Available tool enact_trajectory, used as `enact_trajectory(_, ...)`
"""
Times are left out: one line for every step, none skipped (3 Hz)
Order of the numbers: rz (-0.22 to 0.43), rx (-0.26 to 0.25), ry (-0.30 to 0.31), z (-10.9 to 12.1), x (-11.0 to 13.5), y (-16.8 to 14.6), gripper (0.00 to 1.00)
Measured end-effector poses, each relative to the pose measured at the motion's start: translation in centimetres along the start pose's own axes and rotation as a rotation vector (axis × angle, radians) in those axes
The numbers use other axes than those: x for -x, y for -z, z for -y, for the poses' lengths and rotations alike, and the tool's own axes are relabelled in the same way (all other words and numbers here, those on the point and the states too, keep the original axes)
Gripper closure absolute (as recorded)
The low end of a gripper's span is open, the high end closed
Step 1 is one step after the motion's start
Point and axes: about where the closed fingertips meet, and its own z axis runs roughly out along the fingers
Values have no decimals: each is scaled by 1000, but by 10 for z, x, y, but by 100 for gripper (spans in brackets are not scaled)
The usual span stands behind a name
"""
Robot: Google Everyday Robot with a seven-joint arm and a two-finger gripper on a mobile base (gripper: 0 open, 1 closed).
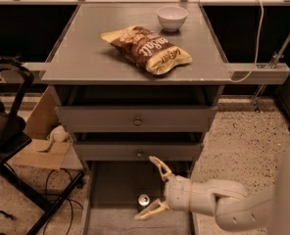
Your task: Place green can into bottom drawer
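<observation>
Bottom drawer (114, 192) holds one green can (144, 199) between spread jaws.

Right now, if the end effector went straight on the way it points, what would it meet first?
Probably the green can, standing on the bottom drawer floor within the span of the open end effector. Height is unclear; if it passes above the can, the drawer's left rail comes next.
</observation>
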Motion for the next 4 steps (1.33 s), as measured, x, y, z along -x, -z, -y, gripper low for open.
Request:
enact_trajectory(-155, -119, 80, -32, 15, 41, 0)
enact_trajectory(-235, -265, 162, -36, 55, 72, 0)
enact_trajectory(-296, -470, 305, 5, 123, 97, 0)
enact_trajectory(-426, -660, 473, 57, 191, 121, 0)
